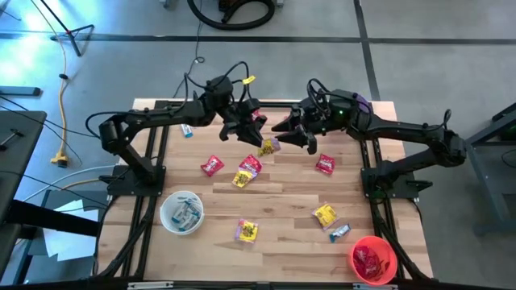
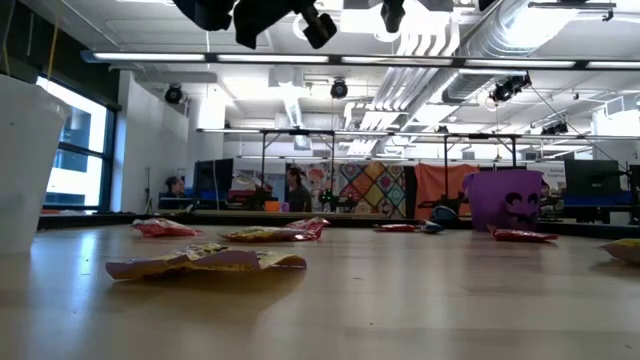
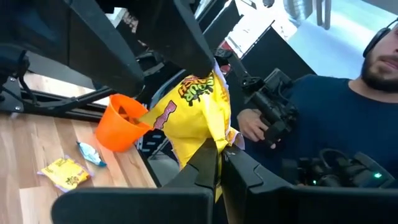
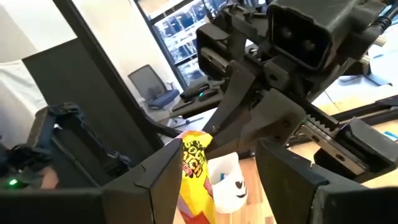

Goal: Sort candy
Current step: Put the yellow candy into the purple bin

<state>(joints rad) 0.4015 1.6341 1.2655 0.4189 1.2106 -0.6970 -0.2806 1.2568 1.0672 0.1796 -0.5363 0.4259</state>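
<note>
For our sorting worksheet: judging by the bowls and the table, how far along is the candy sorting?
Partly done. The red bowl already holds red candy, and the white bowl holds light blue pieces. In hand: the left hand is shut on a yellow candy held up over the table, with the right hand open beside it. Left: red, yellow and blue pieces scattered on the table.

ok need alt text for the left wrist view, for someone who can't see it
The left gripper is shut on a yellow candy, holding it in the air with the right gripper's dark fingers open near its far end. Behind it are a red bowl, two loose candies on the wooden table, and a person in a dark top.
</note>
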